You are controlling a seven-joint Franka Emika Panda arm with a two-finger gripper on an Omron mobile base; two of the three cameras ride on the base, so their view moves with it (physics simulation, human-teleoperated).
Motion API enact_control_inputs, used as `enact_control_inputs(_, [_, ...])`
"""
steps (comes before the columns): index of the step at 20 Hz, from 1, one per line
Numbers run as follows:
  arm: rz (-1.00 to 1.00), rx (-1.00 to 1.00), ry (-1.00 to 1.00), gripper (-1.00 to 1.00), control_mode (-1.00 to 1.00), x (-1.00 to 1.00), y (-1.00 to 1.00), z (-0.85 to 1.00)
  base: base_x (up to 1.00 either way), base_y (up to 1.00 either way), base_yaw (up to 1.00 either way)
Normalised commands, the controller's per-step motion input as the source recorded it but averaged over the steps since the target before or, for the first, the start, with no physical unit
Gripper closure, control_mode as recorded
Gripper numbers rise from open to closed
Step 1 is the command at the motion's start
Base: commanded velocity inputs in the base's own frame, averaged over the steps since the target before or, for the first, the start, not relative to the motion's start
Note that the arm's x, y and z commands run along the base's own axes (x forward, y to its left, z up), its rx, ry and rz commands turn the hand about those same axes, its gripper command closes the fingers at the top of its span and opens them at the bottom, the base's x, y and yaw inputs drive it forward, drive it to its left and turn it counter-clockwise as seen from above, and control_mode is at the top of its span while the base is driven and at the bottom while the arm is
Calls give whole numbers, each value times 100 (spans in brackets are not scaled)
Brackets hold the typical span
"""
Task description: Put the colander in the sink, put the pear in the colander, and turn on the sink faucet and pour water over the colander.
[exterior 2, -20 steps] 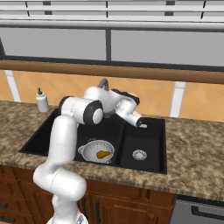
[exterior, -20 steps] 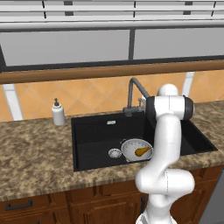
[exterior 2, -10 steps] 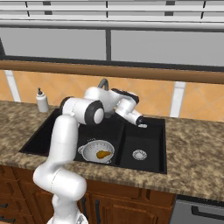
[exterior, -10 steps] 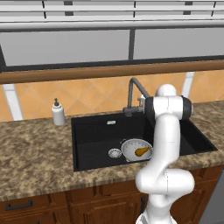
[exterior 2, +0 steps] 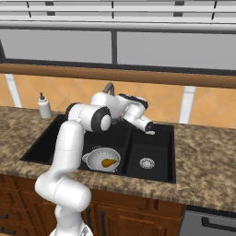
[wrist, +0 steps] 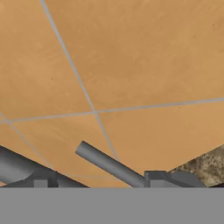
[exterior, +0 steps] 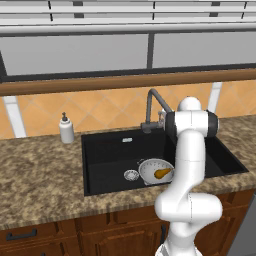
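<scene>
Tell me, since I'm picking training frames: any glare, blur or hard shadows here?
Left base view: flat even light, no glare, soft edges on the pear. Right base view: same, sink uniformly black. Hand view: sharp backsplash tiles, faucet lever crisp-edged.

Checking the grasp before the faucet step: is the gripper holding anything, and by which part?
Cannot be told. The gripper is near the sink faucet, with its lever close ahead, but contact isn't visible.

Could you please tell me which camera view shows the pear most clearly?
The right base view: the pear lies unobstructed in the colander. In the left base view the pear sits close beside the arm.
</scene>
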Motion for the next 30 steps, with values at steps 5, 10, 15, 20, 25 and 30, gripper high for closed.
enact_control_inputs(5, [0, 0, 0, -100, -100, 17, -23, -1, 0, 0, 0])
enact_control_inputs(10, [0, 0, 0, -100, -100, 7, -11, -11, 0, 0, 0])
enact_control_inputs(15, [2, -1, 0, -100, -100, -2, 10, -13, 0, 0, 0])
enact_control_inputs(20, [8, 0, -1, -100, -100, -7, 23, -1, 0, 0, 0])
enact_control_inputs(25, [7, -1, -2, -100, -100, -5, 3, -1, 0, 0, 0])
enact_control_inputs(30, [2, -3, 0, -100, -100, 10, 0, -3, 0, 0, 0])
